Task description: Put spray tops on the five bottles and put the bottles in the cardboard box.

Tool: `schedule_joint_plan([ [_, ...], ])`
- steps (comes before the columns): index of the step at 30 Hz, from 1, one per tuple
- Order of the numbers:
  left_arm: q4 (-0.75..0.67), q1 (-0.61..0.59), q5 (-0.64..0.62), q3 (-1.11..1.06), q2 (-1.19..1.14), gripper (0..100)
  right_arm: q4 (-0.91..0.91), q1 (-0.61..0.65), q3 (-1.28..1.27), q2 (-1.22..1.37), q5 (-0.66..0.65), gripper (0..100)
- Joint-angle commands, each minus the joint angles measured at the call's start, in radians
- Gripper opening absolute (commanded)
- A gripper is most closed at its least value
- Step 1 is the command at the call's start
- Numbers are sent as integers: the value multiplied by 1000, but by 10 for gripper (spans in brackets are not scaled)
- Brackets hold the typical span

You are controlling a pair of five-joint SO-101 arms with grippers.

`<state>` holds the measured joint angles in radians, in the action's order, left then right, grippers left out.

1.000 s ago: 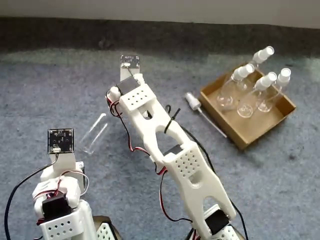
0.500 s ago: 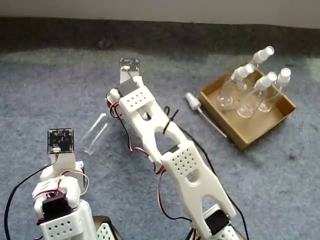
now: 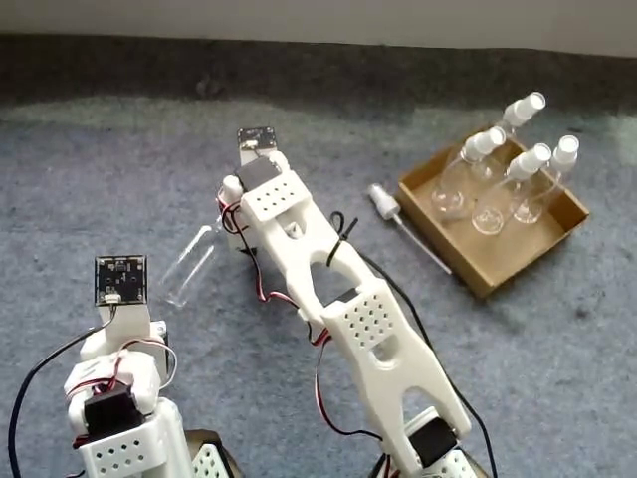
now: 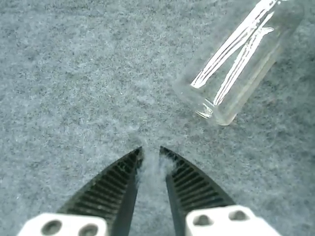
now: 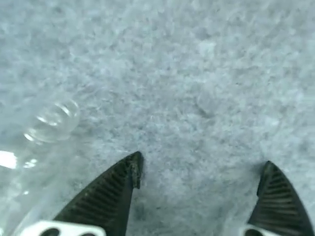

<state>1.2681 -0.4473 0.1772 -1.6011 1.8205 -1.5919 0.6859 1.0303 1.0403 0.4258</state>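
Note:
A clear bottle (image 3: pixel 189 264) without a top lies on its side on the grey carpet, between the two arms. My left gripper (image 4: pixel 151 151) is shut on nothing, just short of the bottle's (image 4: pixel 236 64) base. My right gripper (image 5: pixel 202 166) is open low over the carpet, with the bottle's open neck (image 5: pixel 53 122) just outside one finger. A loose spray top (image 3: pixel 384 204) with its long tube lies beside the cardboard box (image 3: pixel 478 267). In the box lie several bottles (image 3: pixel 468 174) with spray tops on.
The right arm (image 3: pixel 338 289) stretches diagonally across the middle of the carpet. The left arm (image 3: pixel 119 398) sits at the near left. A dark strip of floor runs along the far edge.
The right arm's wrist has tipped down and shifted slightly toward the near right. The left arm, the bottle, the spray top and the box have stayed put.

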Motion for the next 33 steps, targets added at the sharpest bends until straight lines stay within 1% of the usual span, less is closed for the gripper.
schedule_joint_plan([
  [1, -20, -8, 2, 10, 12, 4, -28, -67, 21, -13, -9, 322],
  [6, -20, -8, 2, 10, 12, 4, -28, -96, 21, -15, -9, 322],
  [15, -20, -8, 2, 10, 12, 4, -51, -101, 22, -19, -12, 322],
  [20, -20, -8, 2, 10, 12, 4, -101, -97, 22, -79, -121, 322],
  [33, -20, -8, 2, 10, 12, 4, -99, -104, 22, -102, -129, 322],
])
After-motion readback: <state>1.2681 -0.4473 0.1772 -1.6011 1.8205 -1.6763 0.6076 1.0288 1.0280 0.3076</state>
